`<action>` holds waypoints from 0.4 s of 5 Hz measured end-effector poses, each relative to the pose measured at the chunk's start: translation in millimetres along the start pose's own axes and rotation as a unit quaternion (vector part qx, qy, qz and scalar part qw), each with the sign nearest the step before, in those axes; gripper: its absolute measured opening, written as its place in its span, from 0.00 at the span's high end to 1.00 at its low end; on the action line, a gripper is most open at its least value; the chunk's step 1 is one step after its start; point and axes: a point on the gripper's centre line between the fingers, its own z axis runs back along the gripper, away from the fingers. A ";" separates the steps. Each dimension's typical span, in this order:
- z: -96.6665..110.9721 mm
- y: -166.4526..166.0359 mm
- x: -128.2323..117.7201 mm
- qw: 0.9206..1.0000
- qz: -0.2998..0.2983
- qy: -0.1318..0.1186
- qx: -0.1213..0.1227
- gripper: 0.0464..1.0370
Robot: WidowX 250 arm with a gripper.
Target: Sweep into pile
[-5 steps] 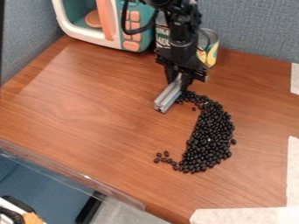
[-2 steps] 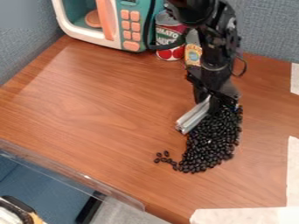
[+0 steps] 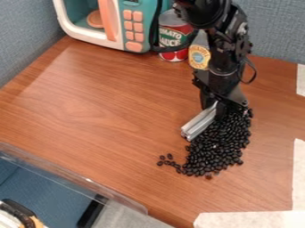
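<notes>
The black gripper [image 3: 218, 105] hangs low over the right half of the wooden table [image 3: 101, 111], shut on a grey metal bar [image 3: 199, 123]. The bar slants down to the left, its side lying along the upper left edge of the beans. Black beans [image 3: 217, 149] form a dense heap below and to the right of the gripper. Several loose beans [image 3: 168, 162] trail off at the heap's lower left. The gripper hides part of the heap's top end.
A toy microwave [image 3: 113, 24] stands at the back left, with a tomato sauce can [image 3: 173, 38] and another can [image 3: 199, 54] beside the arm. White tape [image 3: 250, 220] marks the front right. A clear plastic edge [image 3: 71, 178] borders the front left.
The gripper and bar have moved right and toward the front. Beans from the upper end of the curved strip have been pushed down into a more compact heap.
</notes>
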 end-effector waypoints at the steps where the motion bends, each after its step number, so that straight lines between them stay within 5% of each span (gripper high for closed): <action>1: 8.8 23.4 9.3 0.999 0.040 -0.005 0.021 0.68; 2: 30.4 58.6 -0.8 0.995 0.091 -0.028 0.024 0.68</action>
